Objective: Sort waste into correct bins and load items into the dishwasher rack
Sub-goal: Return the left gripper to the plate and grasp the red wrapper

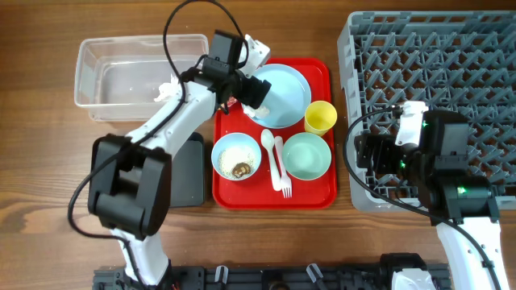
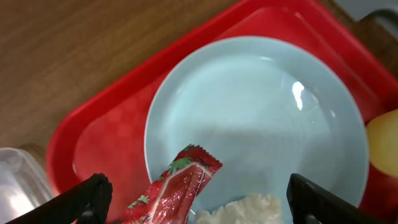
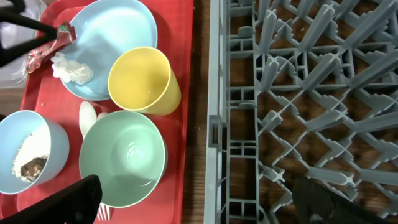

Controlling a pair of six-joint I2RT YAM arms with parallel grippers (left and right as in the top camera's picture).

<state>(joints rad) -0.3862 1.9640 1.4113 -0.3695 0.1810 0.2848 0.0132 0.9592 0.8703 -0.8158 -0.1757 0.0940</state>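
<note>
The pale blue plate (image 1: 284, 95) lies at the back of the flat red tray (image 1: 274, 189). A red wrapper (image 2: 177, 186) and crumpled white tissue (image 2: 239, 208) lie on the plate's (image 2: 261, 112) left part. My left gripper (image 2: 198, 202) is open just above them, one finger on each side, holding nothing. A blue bowl (image 1: 235, 157) holds rice crumbs and a brown bit. The teal bowl (image 1: 307, 155), yellow cup (image 1: 320, 118), spoon (image 1: 269, 149) and fork (image 1: 282, 171) sit on the tray. My right gripper (image 3: 199, 199) is open and empty over the grey rack's (image 1: 435, 97) left edge.
The clear tub (image 1: 133, 68) stands at the back left, with a white scrap at its right end. The black tray (image 1: 191, 173) lies left of the red tray, partly hidden by my left arm. The rack fills the right side.
</note>
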